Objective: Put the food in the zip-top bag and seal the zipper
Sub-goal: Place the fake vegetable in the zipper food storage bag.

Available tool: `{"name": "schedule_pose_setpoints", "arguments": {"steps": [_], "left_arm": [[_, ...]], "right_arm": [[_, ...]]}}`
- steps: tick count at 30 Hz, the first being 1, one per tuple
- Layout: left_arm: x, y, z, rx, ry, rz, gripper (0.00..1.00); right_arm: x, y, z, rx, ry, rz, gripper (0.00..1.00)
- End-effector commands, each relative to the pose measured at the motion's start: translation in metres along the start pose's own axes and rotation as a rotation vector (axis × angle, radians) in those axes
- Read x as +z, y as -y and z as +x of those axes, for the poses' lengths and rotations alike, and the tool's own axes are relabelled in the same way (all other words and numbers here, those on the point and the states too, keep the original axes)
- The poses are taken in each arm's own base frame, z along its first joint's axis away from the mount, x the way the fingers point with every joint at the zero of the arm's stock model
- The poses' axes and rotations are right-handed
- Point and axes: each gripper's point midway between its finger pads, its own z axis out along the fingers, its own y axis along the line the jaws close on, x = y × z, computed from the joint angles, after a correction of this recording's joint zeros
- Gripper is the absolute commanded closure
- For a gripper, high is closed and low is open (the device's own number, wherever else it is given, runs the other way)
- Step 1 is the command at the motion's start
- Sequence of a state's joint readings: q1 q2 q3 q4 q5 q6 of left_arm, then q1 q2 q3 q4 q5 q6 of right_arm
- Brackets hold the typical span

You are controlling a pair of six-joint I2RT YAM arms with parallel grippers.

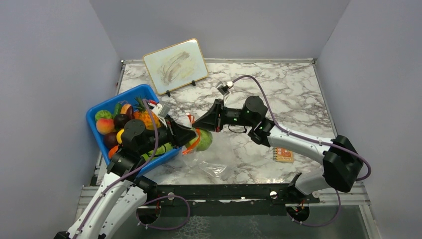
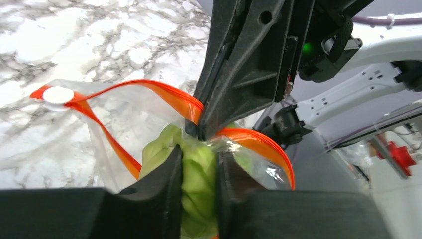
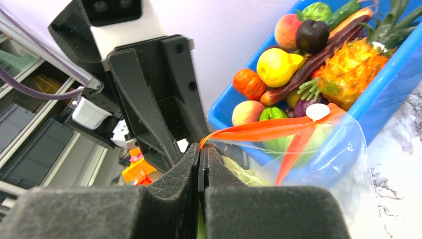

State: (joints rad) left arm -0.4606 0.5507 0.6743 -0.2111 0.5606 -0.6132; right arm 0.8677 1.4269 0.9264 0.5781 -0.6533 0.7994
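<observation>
I see the marble table [image 1: 278, 99], with the blue tub [image 1: 115, 99] of toy food at its left. Just beside the tub is the clear bag [image 3: 343, 149], mouth up between the grippers. The left gripper [image 2: 199, 155] is closing at the bag mouth. The right gripper [image 3: 201, 152] is pinched tight on the orange zipper [image 3: 263, 129].

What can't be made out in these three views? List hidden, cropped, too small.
Top external: zip-top bag mouth, covered by left gripper and right gripper.
Left wrist: green food, lower part behind the left jaws and cut by the bottom edge; its type is unclear.
Right wrist: zipper end, hidden inside the shut right jaws.
Top external: small orange item beside the right arm, too small to identify.
</observation>
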Motion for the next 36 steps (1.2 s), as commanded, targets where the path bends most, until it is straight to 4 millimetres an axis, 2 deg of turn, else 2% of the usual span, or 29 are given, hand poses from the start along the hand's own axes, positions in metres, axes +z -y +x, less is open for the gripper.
{"name": "schedule_pose_setpoints", "arguments": {"steps": [1,5,7,10,13,17,19,21,24,28,31,33,35,36], "left_arm": [[0.003,-0.007,-0.022,0.188,0.044,-0.037,0.92],[0.014,-0.019,-0.024,0.207,-0.061,-0.091,0.96],[0.017,-0.023,-0.03,0.203,-0.078,-0.128,1.0],[0.019,-0.031,-0.04,0.249,-0.09,-0.179,1.0],[0.023,-0.047,-0.048,0.326,-0.119,-0.247,1.0],[0.026,-0.067,-0.073,0.489,-0.15,-0.358,1.0],[0.031,-0.074,-0.083,0.585,-0.168,-0.374,1.0],[0.04,-0.08,-0.084,0.65,-0.209,-0.361,1.0],[0.062,-0.087,-0.06,0.721,-0.314,-0.336,1.0],[0.087,-0.088,-0.005,0.844,-0.484,-0.328,1.0],[0.101,-0.086,0.025,0.792,-0.544,-0.271,0.97],[0.105,-0.086,0.034,0.754,-0.56,-0.258,0.87],[0.108,-0.087,0.039,0.733,-0.573,-0.251,0.68],[0.11,-0.088,0.039,0.726,-0.574,-0.256,0.61]], "right_arm": [[-0.002,0.016,0.006,0.026,-0.001,-0.013,0.99],[0.0,0.023,0.001,0.039,-0.006,-0.033,0.99],[0.0,0.025,0.001,0.037,-0.014,-0.048,0.99],[0.0,0.032,0.0,0.038,-0.015,-0.044,0.99],[0.01,0.041,-0.007,0.028,-0.014,-0.052,0.99],[0.032,0.043,-0.017,0.026,-0.042,-0.14,0.99],[0.036,0.045,-0.019,0.03,-0.029,-0.164,0.99],[0.036,0.051,-0.015,0.042,-0.033,-0.163,0.99],[0.028,0.08,0.002,0.075,-0.037,-0.093,0.99],[0.005,0.125,0.027,0.151,-0.028,-0.021,0.99],[-0.015,0.145,0.038,0.221,-0.01,-0.016,0.99],[-0.026,0.155,0.043,0.242,-0.003,-0.002,0.99],[-0.033,0.164,0.049,0.251,-0.01,0.026,0.99],[-0.034,0.167,0.05,0.25,-0.014,0.04,0.99]]}}
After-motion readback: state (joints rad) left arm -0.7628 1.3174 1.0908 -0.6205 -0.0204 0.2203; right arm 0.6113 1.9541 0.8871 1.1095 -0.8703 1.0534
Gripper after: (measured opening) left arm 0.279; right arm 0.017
